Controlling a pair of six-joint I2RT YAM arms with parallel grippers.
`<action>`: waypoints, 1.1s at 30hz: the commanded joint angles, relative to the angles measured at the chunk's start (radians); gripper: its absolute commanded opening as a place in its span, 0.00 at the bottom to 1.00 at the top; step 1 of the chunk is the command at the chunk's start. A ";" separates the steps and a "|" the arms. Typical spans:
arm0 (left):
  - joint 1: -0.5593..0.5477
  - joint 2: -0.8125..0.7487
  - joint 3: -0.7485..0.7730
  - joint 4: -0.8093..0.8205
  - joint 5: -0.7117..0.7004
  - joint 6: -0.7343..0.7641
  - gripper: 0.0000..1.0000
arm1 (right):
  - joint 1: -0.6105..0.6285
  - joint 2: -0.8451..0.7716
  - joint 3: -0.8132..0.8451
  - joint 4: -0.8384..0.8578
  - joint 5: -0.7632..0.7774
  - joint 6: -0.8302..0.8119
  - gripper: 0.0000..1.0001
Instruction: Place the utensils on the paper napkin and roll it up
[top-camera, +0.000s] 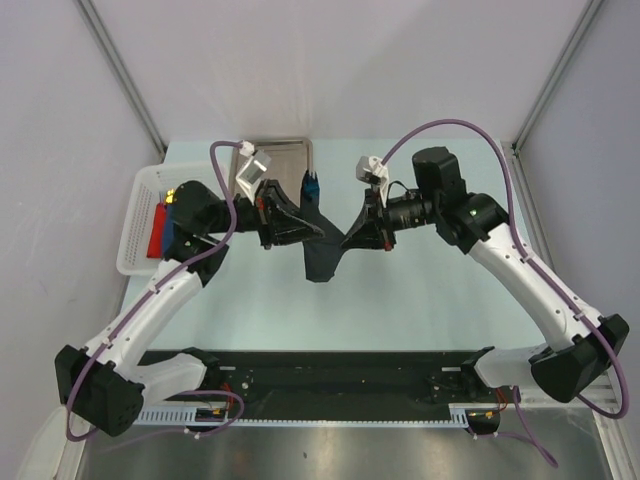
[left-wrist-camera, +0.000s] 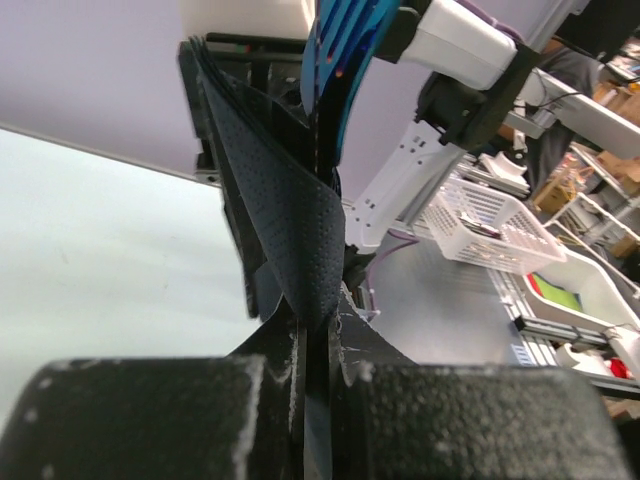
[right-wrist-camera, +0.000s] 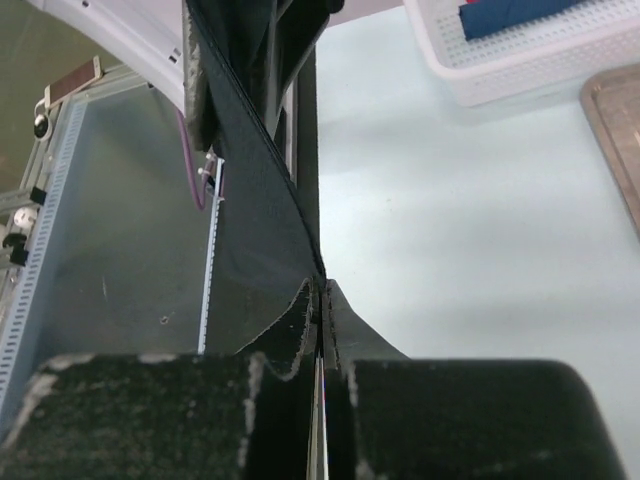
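Both grippers hold the black paper napkin (top-camera: 322, 250) lifted above the table, stretched and folded between them. My left gripper (top-camera: 290, 226) is shut on its left edge, seen close up in the left wrist view (left-wrist-camera: 318, 320) with the dotted napkin (left-wrist-camera: 290, 210) rising from the jaws. My right gripper (top-camera: 361, 232) is shut on the right edge (right-wrist-camera: 322, 300), the napkin (right-wrist-camera: 250, 200) running away from it. The bright blue utensil (top-camera: 313, 184) pokes out at the napkin's far end; its tines show in the left wrist view (left-wrist-camera: 345, 50). The purple utensil is hidden.
A steel tray (top-camera: 285, 158) lies at the back behind the napkin; its edge shows in the right wrist view (right-wrist-camera: 615, 130). A white basket (top-camera: 138, 215) at the left holds a flat red piece (top-camera: 157, 232) and a blue piece (right-wrist-camera: 510, 15).
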 joint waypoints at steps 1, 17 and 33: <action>-0.043 -0.013 0.021 0.152 0.030 -0.098 0.00 | 0.034 0.029 -0.007 0.024 -0.014 -0.105 0.00; -0.060 -0.005 0.000 0.148 -0.102 -0.063 0.00 | 0.117 0.037 -0.079 0.301 0.112 0.042 0.06; 0.049 -0.033 0.064 -0.193 -0.572 0.163 0.00 | -0.014 -0.136 0.081 0.212 0.588 0.106 0.43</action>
